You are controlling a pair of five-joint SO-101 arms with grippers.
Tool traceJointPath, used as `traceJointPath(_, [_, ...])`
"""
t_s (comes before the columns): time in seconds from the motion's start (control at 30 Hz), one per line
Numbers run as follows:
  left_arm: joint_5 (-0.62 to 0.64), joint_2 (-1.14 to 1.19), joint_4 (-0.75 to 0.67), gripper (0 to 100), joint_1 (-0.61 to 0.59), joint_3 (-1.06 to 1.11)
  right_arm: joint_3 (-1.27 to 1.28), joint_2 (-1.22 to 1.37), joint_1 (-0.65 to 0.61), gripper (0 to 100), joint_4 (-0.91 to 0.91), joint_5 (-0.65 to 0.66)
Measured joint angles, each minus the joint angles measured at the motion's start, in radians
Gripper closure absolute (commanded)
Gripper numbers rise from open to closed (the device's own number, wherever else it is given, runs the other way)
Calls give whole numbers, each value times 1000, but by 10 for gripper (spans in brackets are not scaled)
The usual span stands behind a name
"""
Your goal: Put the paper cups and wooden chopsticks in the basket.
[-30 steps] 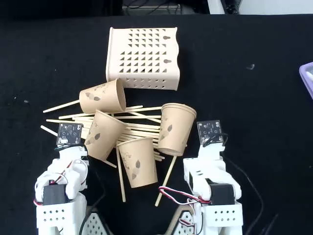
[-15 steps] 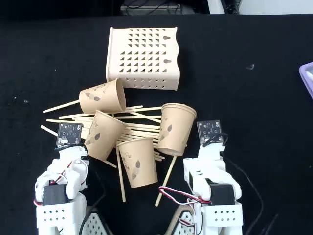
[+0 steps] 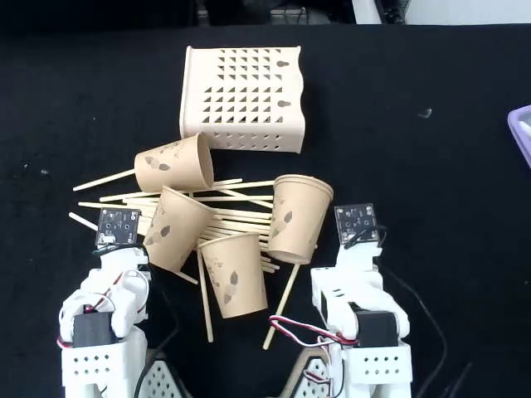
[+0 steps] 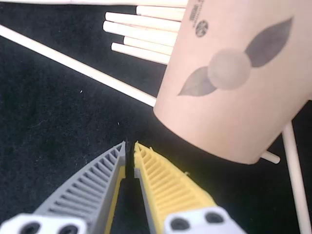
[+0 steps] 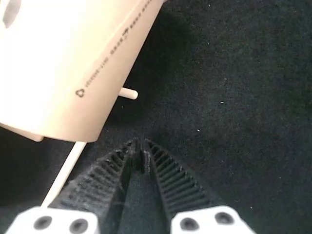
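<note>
1. Left gripper [image 4: 129, 146] and right gripper [image 5: 140, 144]: fingers pressed together, empty, at the near edge.
2. Paper cups [image 3: 176, 162] lie tipped on the chopsticks [image 3: 236, 222]; basket [image 3: 243, 98] is just beyond.
3. Risk: a gripped cup may crush or roll, scattering sticks.

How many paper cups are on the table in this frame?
4 brown paper cups, all on their sides among pale wooden chopsticks: one beside the cream perforated basket, one by the left arm, one between the arms, one by the right arm. None seems hidden.
</note>
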Motion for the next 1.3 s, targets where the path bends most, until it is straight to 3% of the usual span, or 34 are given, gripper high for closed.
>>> traceJointPath(0.57, [0, 0, 0, 960, 5, 0, 0, 0, 0, 980, -9, 0])
traceJointPath(0.8, [0, 0, 0, 956, 5, 0, 0, 0, 0, 971, -269, -2])
traceJointPath(0.93, [-9, 0, -100, 956, -2, -2, 0, 0, 0, 876, -480, 51])
traceJointPath(1.03, [-60, -2, -195, 956, -72, -64, -35, 0, 0, 825, -566, 123])
traceJointPath(1.17, [-149, 0, -273, 955, -180, -186, -176, 0, 0, 819, -563, 138])
traceJointPath(1.3, [-158, 0, -334, 940, -242, -308, -399, 0, 2, 819, -483, 138])
